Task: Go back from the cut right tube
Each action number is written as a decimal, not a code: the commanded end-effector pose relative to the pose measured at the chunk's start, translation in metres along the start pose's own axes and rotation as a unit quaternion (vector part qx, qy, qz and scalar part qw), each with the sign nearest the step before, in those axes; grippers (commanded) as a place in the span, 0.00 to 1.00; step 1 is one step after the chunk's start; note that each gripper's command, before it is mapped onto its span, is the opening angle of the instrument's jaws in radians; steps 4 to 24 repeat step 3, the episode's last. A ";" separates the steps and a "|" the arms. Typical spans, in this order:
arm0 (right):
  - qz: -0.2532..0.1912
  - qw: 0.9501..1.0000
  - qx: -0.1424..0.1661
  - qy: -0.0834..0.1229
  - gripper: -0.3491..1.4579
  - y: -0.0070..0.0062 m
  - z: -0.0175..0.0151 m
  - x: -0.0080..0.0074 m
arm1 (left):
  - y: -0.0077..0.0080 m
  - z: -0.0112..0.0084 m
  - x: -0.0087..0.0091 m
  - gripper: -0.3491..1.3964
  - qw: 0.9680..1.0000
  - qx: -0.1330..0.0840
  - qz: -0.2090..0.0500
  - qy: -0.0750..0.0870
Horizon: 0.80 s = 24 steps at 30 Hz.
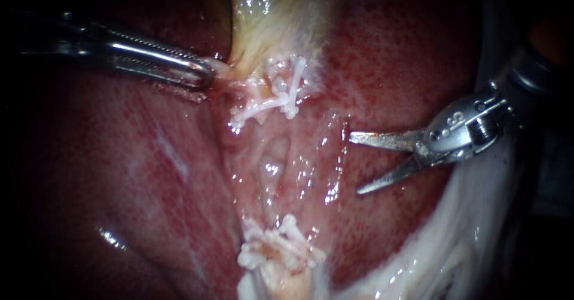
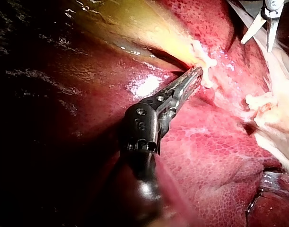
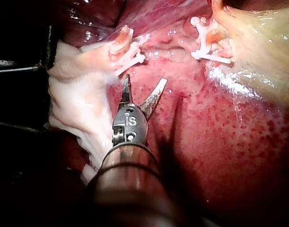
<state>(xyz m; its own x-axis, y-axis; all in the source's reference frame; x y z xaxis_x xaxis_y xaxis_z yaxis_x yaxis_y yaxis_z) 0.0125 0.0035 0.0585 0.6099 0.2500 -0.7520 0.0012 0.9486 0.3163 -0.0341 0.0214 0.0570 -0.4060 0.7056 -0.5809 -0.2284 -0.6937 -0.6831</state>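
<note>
My right instrument (image 1: 354, 164) comes in from the right with two blades standing open. Its tips hang just right of the pale raw strip (image 1: 275, 162) between two clip groups, and nothing lies between the blades. White clips (image 1: 278, 94) sit on the stump under the yellowish gallbladder (image 1: 275, 19). More clips (image 1: 281, 249) sit on the lower stump. My left instrument (image 1: 206, 73) is shut on the gallbladder's neck tissue beside the upper clips. In the right wrist view the open blades (image 3: 144, 85) point between clips (image 3: 127, 49) and clips (image 3: 205, 45). The left wrist view shows the shut jaws (image 2: 194, 75).
Red mottled liver (image 1: 119, 174) lies around the strip on both sides. A band of white tissue (image 1: 442, 246) runs under my right instrument's shaft. The same white tissue (image 3: 73, 104) lies beside the blades in the right wrist view.
</note>
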 end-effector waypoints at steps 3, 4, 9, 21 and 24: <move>0.000 1.000 0.000 0.000 1.00 0.0000 0.0000 0.0000 | 0.0001 -0.0003 0.0002 0.00 1.000 -0.001 -0.001 0.000; 0.000 1.000 0.000 0.000 1.00 0.0000 0.0000 0.0000 | 0.0001 -0.0003 0.0002 0.00 1.000 -0.001 -0.001 0.000; 0.000 1.000 0.000 0.000 1.00 0.0000 0.0000 0.0000 | 0.0001 -0.0003 0.0002 0.00 1.000 -0.001 -0.001 0.000; 0.000 1.000 0.000 0.000 1.00 0.0000 0.0000 0.0000 | 0.0001 -0.0003 0.0002 0.00 1.000 -0.001 -0.001 0.000; 0.000 1.000 0.000 0.000 1.00 0.0000 0.0000 0.0000 | 0.0001 -0.0003 0.0002 0.00 1.000 -0.001 -0.001 0.000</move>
